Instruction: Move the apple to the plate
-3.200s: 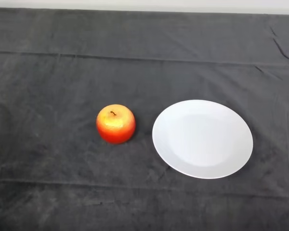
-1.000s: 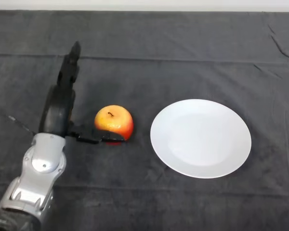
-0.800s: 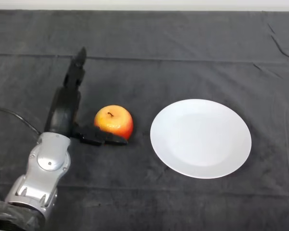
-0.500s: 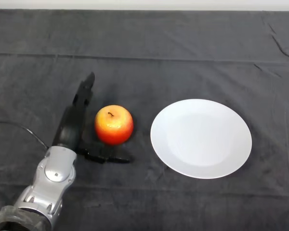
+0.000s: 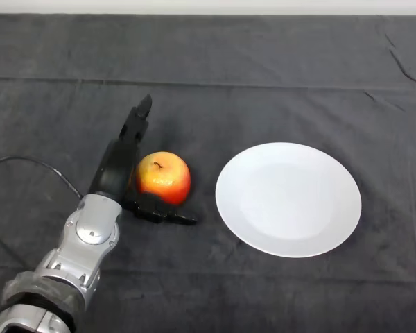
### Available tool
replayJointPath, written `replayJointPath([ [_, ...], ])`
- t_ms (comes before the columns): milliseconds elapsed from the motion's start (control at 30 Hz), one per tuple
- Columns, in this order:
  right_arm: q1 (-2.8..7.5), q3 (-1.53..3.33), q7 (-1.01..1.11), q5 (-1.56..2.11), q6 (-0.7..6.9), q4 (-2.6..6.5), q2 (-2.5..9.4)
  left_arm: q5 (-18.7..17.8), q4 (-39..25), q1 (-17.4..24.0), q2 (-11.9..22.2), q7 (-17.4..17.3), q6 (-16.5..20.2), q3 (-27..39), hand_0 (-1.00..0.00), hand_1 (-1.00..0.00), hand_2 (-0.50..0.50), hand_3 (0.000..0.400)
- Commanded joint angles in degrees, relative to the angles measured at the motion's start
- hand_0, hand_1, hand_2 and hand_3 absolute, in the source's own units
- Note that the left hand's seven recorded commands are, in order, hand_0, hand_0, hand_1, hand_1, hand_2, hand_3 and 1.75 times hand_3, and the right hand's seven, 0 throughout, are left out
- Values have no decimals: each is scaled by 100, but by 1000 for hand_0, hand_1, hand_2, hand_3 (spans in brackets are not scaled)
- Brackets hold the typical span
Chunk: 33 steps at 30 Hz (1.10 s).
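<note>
The step in hand is the approach to the grasp: the robot hand (image 5: 116, 173) sits spread around the apple (image 5: 164, 178), not yet closed on it. Its fingers (image 5: 136, 122) reach straight along the apple's far-left side, and the thumb (image 5: 163, 213) lies low along the near side, so the fruit rests in the crook between them on the tabletop (image 5: 263, 69). Whether the palm already touches the apple's skin is hard to tell from this angle; it looks at least just beside it.

The plate (image 5: 288, 199) lies to the right of the robot hand, beyond the apple and apart from it, with a strip of dark cloth between the two.

The next move, as I judge it, calls for curling fingers and thumb in around the apple until it is held firm, then lifting it clear and carrying it rightward over the plate's rim.

Against the frame half a second ago, the arm has pushed forward and to the right, the fingers now lie closer along the apple, and the thumb has slid further under its near side. The apple and plate have hardly shifted.
</note>
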Motion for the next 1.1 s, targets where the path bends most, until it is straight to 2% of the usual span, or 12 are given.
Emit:
replayJointPath([
  [33, 73, -25, 5, 58, -19, -103, -130, -102, 209, -275, 26, -57, -119, -112, -239, 0, -120, 96],
  [67, 73, -26, 6, 58, -19, -101, -130, -107, 238, -283, 26, -62, -135, -119, -529, 0, -265, 212],
  [100, 72, -26, 7, 59, -19, -98, -132, -112, 275, -291, 24, -67, -155, -130, -824, -94, -365, 329],
  [133, 72, -27, 8, 59, -20, -96, -132, -116, 302, -299, 23, -71, -167, -138, -945, -188, -378, 378],
  [167, 71, -27, 9, 59, -20, -95, -133, -119, 327, -307, 22, -74, -178, -145, -1000, -914, -43, 400],
  [200, 71, -27, 10, 59, -20, -92, -134, -122, 357, -316, 20, -76, -190, -155, -1000, -1000, 0, 400],
  [567, 66, -30, 20, 61, -22, -75, -142, -118, 459, -385, 20, -74, -238, -254, -1000, -1000, 0, 400],
  [733, 65, -31, 24, 61, -23, -69, -145, -109, 261, -448, 71, -89, -98, -284, -1000, -1000, 0, 400],
  [867, 64, -31, 26, 61, -23, -67, -145, -94, -140, -498, 148, -95, 138, -290, -1000, -1000, 0, 400],
  [1100, 65, -29, 25, 60, -24, -71, -142, 17, -1336, -398, 251, 44, 626, -347, -1000, -1000, 0, 400],
])
